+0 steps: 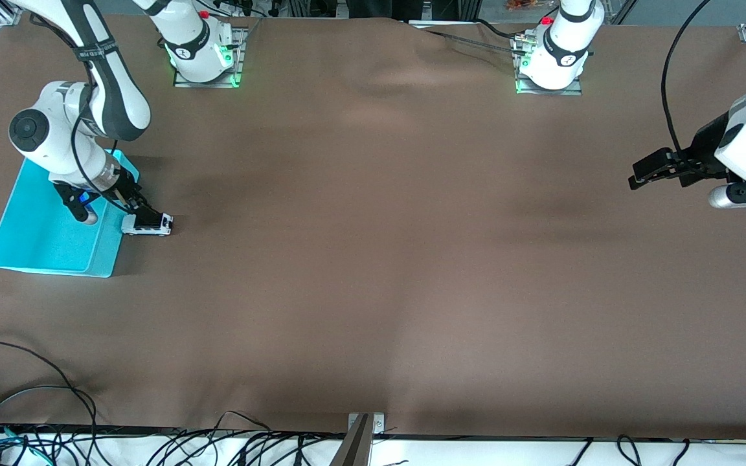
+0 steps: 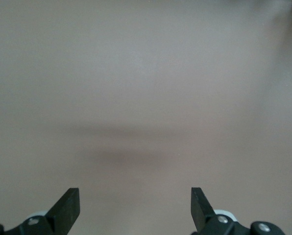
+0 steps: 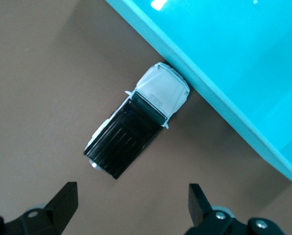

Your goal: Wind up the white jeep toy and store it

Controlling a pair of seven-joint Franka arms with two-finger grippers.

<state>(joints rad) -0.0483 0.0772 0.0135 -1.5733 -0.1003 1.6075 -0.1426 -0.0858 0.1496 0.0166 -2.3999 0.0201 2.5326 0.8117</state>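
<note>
The white jeep toy point(image 1: 147, 224) stands on the brown table cloth, right beside the cyan bin point(image 1: 43, 239) on the side toward the table's middle. In the right wrist view the jeep point(image 3: 133, 127) shows its black roof, and its white nose touches the bin's outer wall point(image 3: 244, 58). My right gripper point(image 1: 142, 210) hovers low over the jeep. It is open and empty point(image 3: 131, 196), and the jeep is not between its fingers. My left gripper point(image 1: 638, 176) waits open and empty over the bare cloth at the left arm's end point(image 2: 135, 198).
The bin holds nothing that I can see. The cloth has a wrinkle point(image 1: 438, 45) between the two arm bases. Black cables point(image 1: 36, 388) and a metal bracket point(image 1: 360, 440) lie along the table edge nearest the front camera.
</note>
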